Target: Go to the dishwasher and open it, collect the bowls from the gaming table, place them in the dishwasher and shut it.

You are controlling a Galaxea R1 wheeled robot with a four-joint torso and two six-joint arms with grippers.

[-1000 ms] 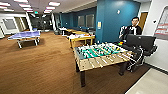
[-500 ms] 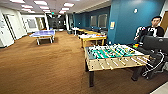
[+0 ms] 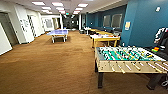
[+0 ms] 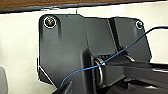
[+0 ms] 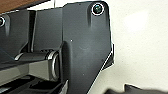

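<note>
Though gaming table sits near, right end cut off; gripper states unclear.

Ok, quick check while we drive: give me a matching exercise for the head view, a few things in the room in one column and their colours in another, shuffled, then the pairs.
Things:
1. table-football table playing field
2. table-tennis table top
3. carpet floor
4. wall behind the table-football table

Colours:
A. brown
B. teal blue
C. green
D. light blue

Pairs: 1-C, 2-D, 3-A, 4-B
</note>
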